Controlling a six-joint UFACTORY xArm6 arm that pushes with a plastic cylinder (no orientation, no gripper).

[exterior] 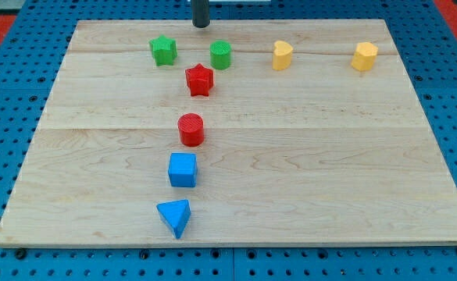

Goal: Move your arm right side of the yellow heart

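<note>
Eight blocks are sitting on the wooden worktop (353, 156), and my tip (201, 25) is hanging at the view's top edge, just above the gap between the green star (163, 51) and the green cylinder (221, 55), touching neither. There are no jaws on this arm, only the rod, so nothing is being gripped.

Two yellow blocks are lying along the top row. The nearer one (282, 55), which I am taking to be the yellow heart, is lying to the view's right of my tip and slightly lower, beyond the green cylinder. The other yellow block (364, 56) is sitting well apart, further right. The spot I am aiming for is lying between those two, so the coming move is running rightward, passing above the green cylinder and the heart.
</note>
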